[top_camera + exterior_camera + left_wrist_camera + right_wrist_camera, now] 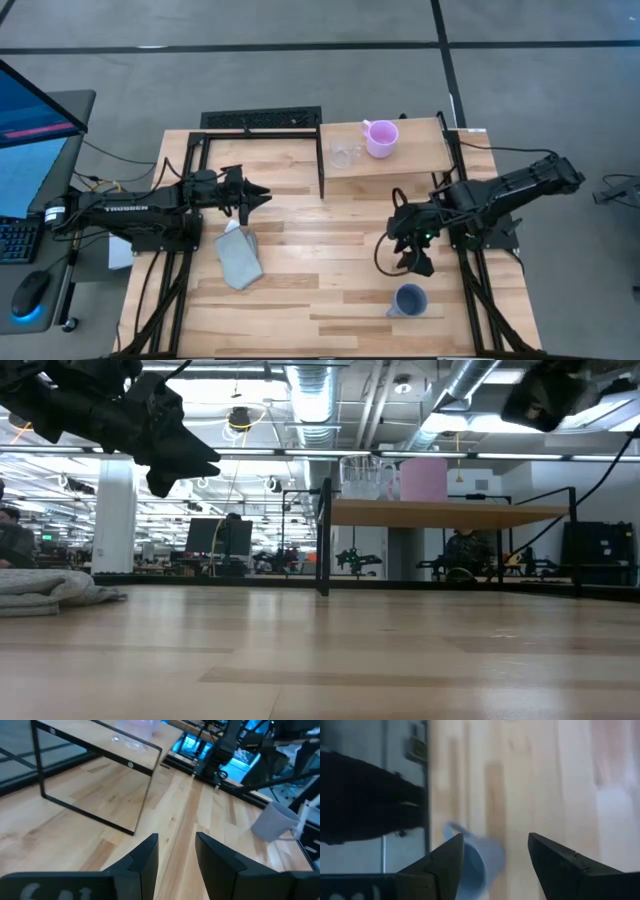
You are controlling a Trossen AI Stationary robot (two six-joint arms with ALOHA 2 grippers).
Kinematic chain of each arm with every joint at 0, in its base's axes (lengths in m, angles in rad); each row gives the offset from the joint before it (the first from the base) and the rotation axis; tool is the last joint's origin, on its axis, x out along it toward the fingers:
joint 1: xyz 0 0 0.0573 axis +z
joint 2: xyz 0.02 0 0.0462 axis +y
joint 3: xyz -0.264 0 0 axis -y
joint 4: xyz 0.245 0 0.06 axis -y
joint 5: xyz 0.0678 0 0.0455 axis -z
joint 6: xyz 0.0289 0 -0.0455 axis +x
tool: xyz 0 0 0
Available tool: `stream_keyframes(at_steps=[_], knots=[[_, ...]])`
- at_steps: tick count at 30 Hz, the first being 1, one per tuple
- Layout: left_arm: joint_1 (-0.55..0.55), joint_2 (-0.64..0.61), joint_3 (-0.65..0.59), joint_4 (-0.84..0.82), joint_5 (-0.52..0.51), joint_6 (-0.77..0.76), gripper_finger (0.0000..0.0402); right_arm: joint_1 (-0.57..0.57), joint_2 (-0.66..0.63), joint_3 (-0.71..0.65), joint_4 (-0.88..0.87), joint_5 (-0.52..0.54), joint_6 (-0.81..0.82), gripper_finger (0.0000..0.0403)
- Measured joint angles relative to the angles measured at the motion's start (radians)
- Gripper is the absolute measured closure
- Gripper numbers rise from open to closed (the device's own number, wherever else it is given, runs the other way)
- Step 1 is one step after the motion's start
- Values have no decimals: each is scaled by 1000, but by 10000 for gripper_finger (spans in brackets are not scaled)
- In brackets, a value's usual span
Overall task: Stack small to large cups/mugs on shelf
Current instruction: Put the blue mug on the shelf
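At the left, the left gripper point(258, 196) is held open and empty above the table point(300, 250), just beyond a folded cloth point(240, 258), waiting. On the shelf point(425, 160) the glass cup point(344, 155) and the pink mug point(381, 138) are seen standing side by side, not yet nested. Further right, the right gripper point(415, 262) is held with fingers spread, empty, pointed down toward the blue mug point(408, 300), which is left on the table near the front edge, just beyond the fingertips. The mug could be knocked over or pushed off the edge if the fingers are lowered off-centre onto its rim.
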Motion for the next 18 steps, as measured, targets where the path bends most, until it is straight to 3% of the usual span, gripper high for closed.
stream_keyframes(at_steps=[5, 18], knots=[[0, 0, 0, -23, 51, -3, 281, 34, 4, 1, 92, -37, 15, 158], [0, 0, 0, -15, 90, -4, 281, 155, 92, -1, 67, -8, -2, 158]])
